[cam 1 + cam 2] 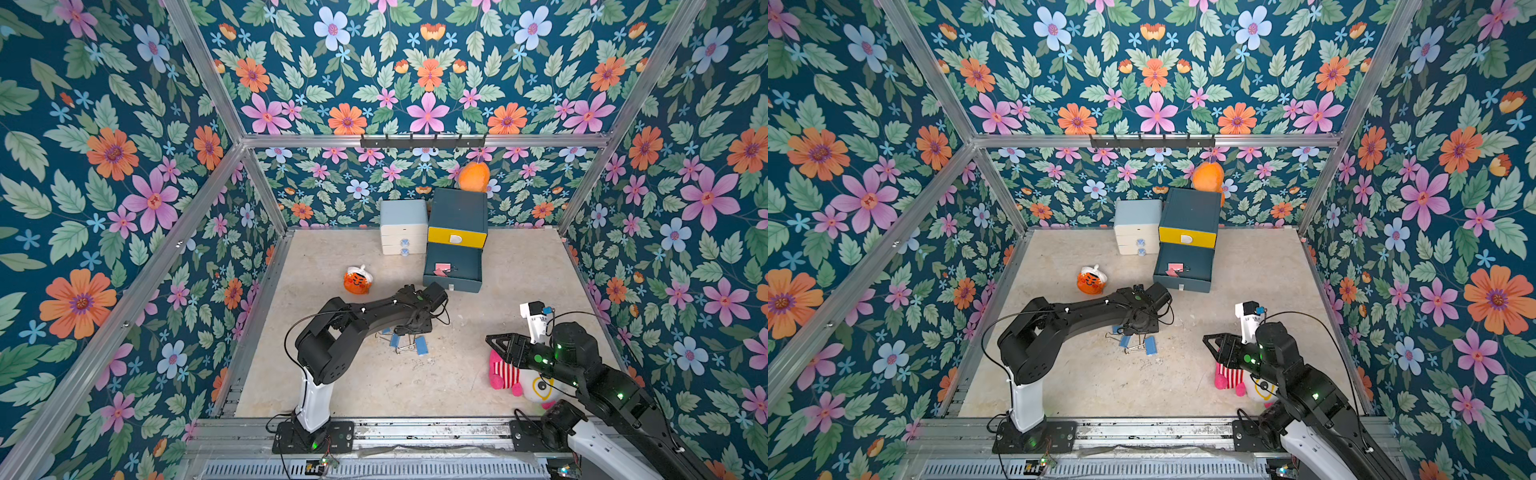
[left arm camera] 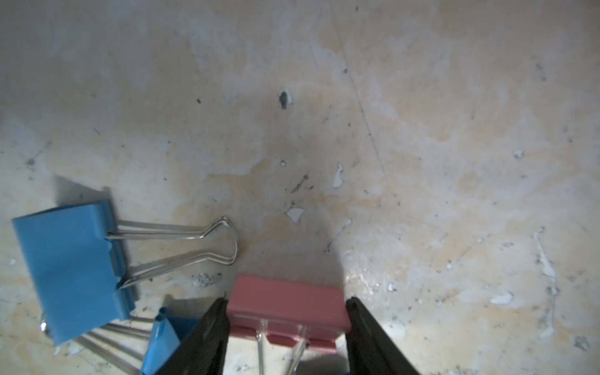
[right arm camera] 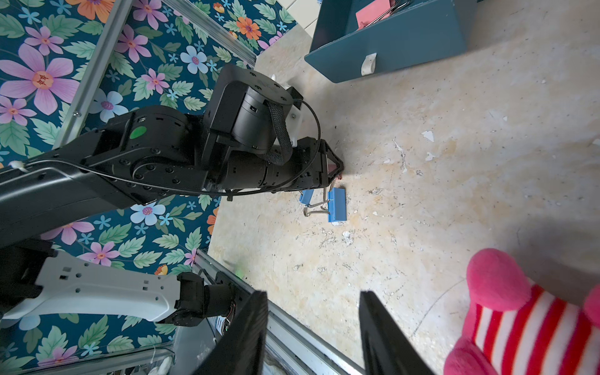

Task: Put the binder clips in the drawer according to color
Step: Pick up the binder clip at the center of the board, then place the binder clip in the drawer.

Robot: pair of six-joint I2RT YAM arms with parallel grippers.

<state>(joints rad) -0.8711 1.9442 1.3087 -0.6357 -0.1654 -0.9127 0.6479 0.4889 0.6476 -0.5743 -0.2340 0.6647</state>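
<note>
The left gripper (image 2: pixel 287 300) points down at the tabletop (image 2: pixel 422 130), a beige surface, mottled and scuffed, with little white chips flaked out of it. Its two black, wedge-shaped fingers (image 2: pixel 207 331) press against either end of a pink binder clip (image 2: pixel 285 308). The clip has a matte folded-metal body, and thin silver wire handles run back between the fingers, low at the table. Just beside it lie blue binder clips (image 2: pixel 71 269). The nearest lies flat with its looped wire handles reaching toward the pink one, and another is partly hidden behind a finger. The right gripper (image 3: pixel 313 324) hangs near a fuzzy pink-and-red striped plush toy (image 3: pixel 519 324), its flat black fingers spread apart around nothing. Against the back wall stands the drawer cabinet (image 1: pixel 457 208), boxy and dark blue-grey, with a glossy yellow front at the top. The open drawer (image 1: pixel 465 284) beneath that is pulled out, and pink clips (image 1: pixel 441 269) lie inside. A round orange plush (image 1: pixel 356 281) sits on the table near it.
</note>
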